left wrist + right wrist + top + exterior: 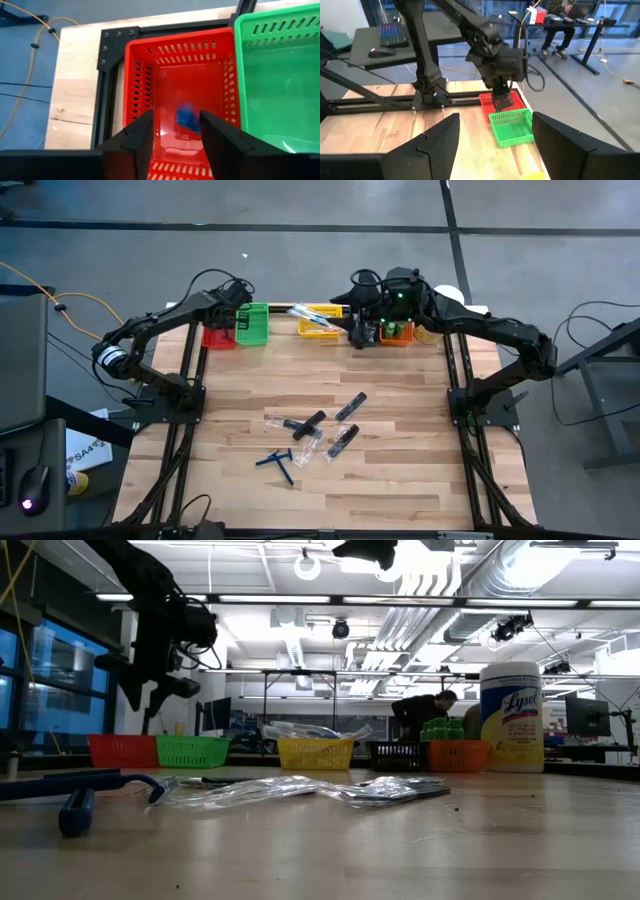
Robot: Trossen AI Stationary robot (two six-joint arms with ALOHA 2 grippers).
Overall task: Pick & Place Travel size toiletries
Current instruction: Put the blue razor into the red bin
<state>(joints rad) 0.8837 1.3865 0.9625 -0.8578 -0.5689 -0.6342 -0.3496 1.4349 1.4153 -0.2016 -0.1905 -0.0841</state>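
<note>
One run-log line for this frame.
left gripper: open over red bin, blue item inside | right gripper: open above yellow and black bins | toiletries: remaining mid-table

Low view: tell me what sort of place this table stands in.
Probably an open-plan lab or workshop. Exposed ceiling ducts and strip lights run overhead, desks with monitors stand behind the table, and a person sits working at one.
</note>
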